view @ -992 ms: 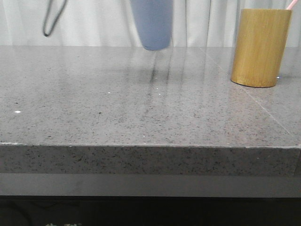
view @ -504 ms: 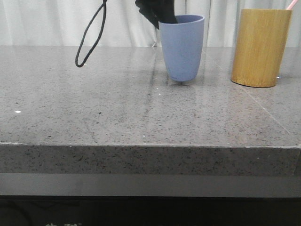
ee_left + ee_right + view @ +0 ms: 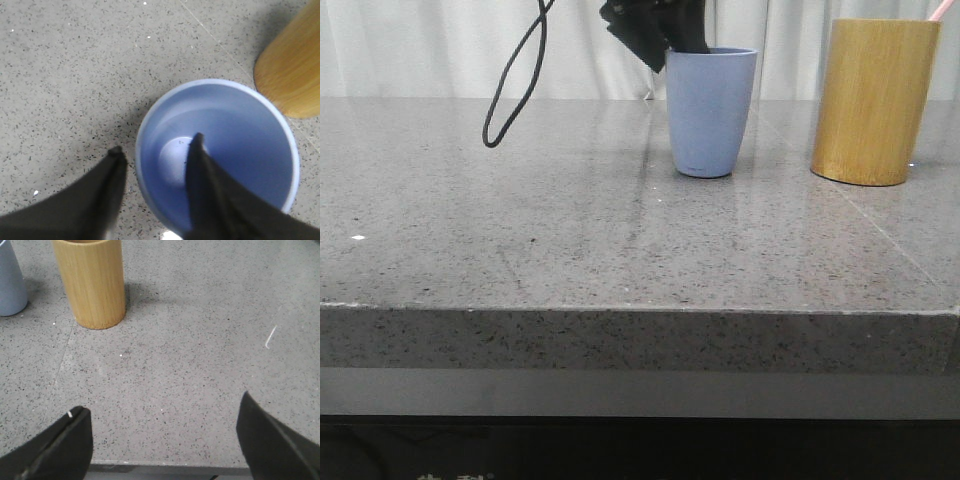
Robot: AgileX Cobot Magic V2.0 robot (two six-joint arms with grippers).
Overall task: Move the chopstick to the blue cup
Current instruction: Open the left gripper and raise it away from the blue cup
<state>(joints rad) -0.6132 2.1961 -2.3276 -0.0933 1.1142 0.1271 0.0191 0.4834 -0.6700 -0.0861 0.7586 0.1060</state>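
Note:
The blue cup (image 3: pixel 710 110) stands upright on the grey stone table (image 3: pixel 570 230), left of the bamboo holder (image 3: pixel 872 100). My left gripper (image 3: pixel 670 45) hangs over the cup's left rim. In the left wrist view the left gripper (image 3: pixel 157 142) is open and straddles the blue cup's (image 3: pixel 240 130) wall, one finger inside and one outside, with a gap on both sides. The chopstick (image 3: pixel 941 9) shows as a pink tip sticking out of the holder's top right. My right gripper (image 3: pixel 162 405) is open and holds nothing, over the table near its front edge.
A black cable loop (image 3: pixel 510 90) hangs from the left arm over the table. In the right wrist view the bamboo holder (image 3: pixel 92 282) and the cup (image 3: pixel 10 285) stand far ahead, and a small white mark (image 3: pixel 270 336) lies on the stone.
The blue cup came down from high at the back, moved right and toward the front, and now rests on the table. The left gripper and cable came with it.

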